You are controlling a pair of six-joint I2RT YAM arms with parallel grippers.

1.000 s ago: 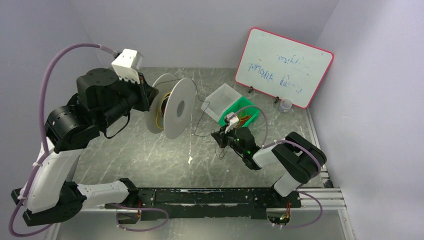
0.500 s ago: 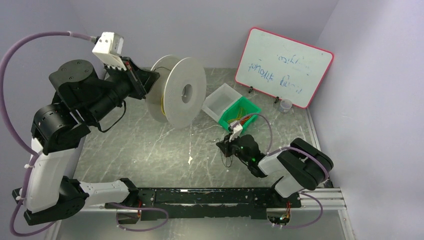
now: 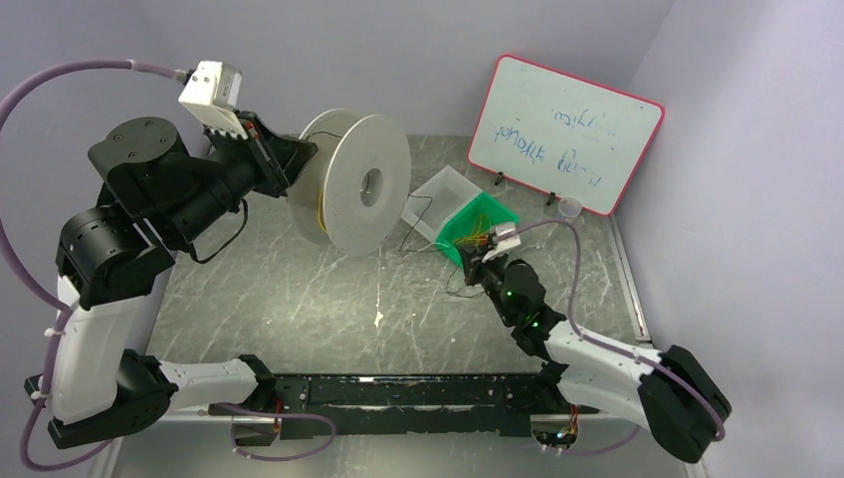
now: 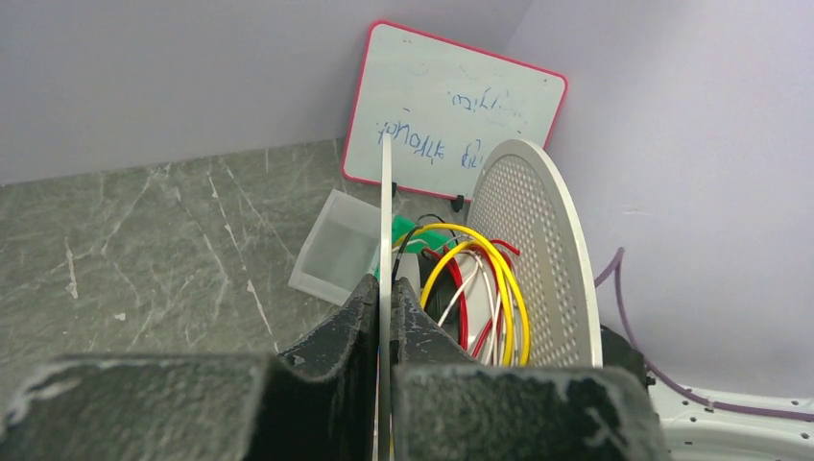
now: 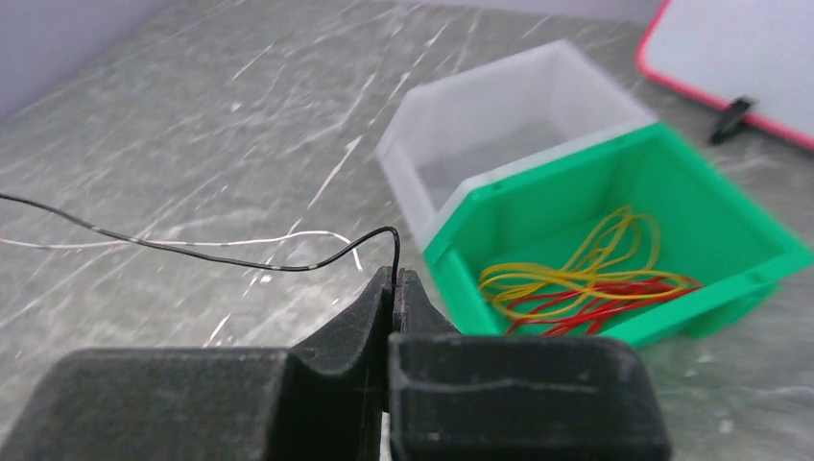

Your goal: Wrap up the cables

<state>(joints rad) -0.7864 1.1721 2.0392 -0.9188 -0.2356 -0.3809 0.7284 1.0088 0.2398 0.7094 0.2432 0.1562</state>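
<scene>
My left gripper (image 3: 296, 159) (image 4: 386, 284) is shut on one flange of a white spool (image 3: 360, 195) and holds it up above the table. Yellow cable (image 4: 502, 280), red cable (image 4: 462, 305) and white wire are wound on its core next to the perforated flange (image 4: 547, 250). My right gripper (image 3: 476, 267) (image 5: 395, 275) is shut on a thin black cable (image 5: 240, 261), low over the table just left of the green bin (image 3: 498, 237) (image 5: 538, 188). The black cable (image 3: 406, 235) runs up toward the spool. Yellow and red cables (image 5: 576, 280) lie in the green bin.
A clear plastic bin (image 3: 439, 193) (image 5: 499, 96) stands against the green bin's far-left side. A red-framed whiteboard (image 3: 567, 134) (image 4: 451, 106) leans at the back right, with a small clear cup (image 3: 569, 207) before it. A thin white wire (image 5: 288, 237) lies on the table.
The left arm lifted the spool up, then held. The right arm stretched back and right toward the green bin, carrying the black cable.
</scene>
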